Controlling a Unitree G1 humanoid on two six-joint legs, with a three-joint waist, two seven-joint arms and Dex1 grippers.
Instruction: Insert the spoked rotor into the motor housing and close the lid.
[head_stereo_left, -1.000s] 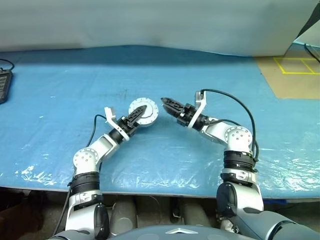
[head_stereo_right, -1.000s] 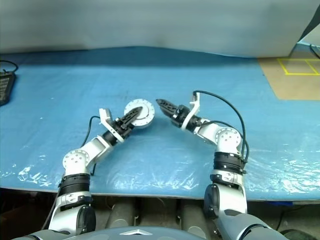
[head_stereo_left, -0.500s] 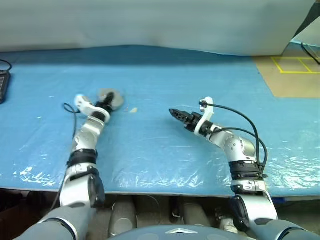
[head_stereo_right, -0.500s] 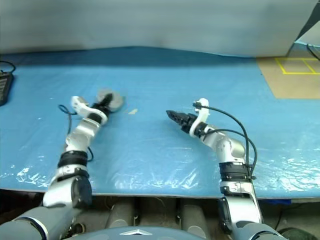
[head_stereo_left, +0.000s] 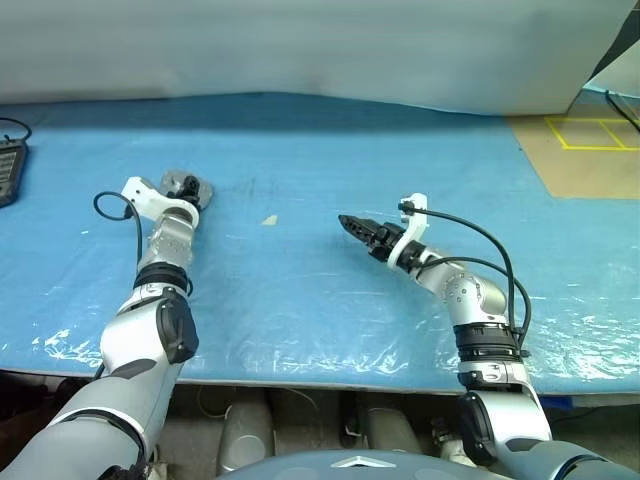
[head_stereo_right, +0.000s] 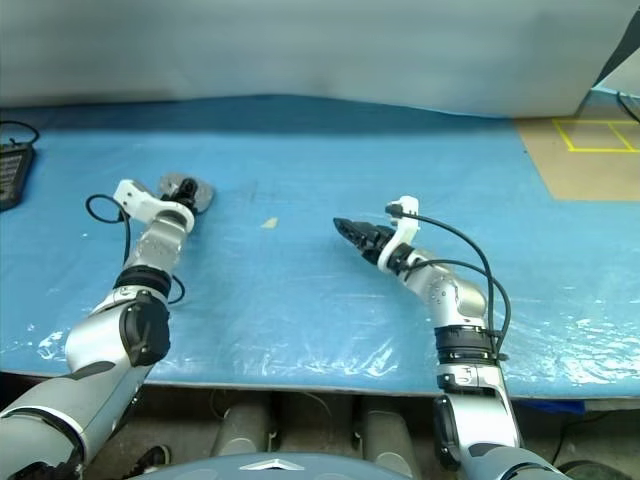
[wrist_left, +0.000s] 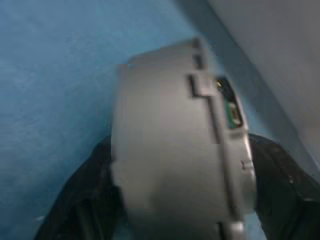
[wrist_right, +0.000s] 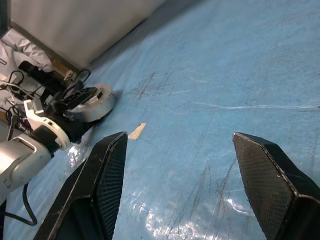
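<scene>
Head view first: the left gripper is reaching out to about ten o'clock on the blue sheet, its black fingers either side of the motor housing, which is sitting low on the sheet. The right gripper is hovering near the centre, well apart from it, carrying nothing. A small tan scrap is lying between the two arms.

Left wrist view: the grey housing wall is filling the space between the dark fingers, one on each flank; whether they are pressing it or only bracketing it, I cannot tell.

Right wrist view: the right claw's two fingers are standing wide apart and empty, and the housing is showing at ten o'clock beyond them, the left gripper around it.

My read: the assembled motor is being set down. To do it well, the left fingers should be spreading fully before backing straight off, so nothing is dragging or tipping the housing.
</scene>
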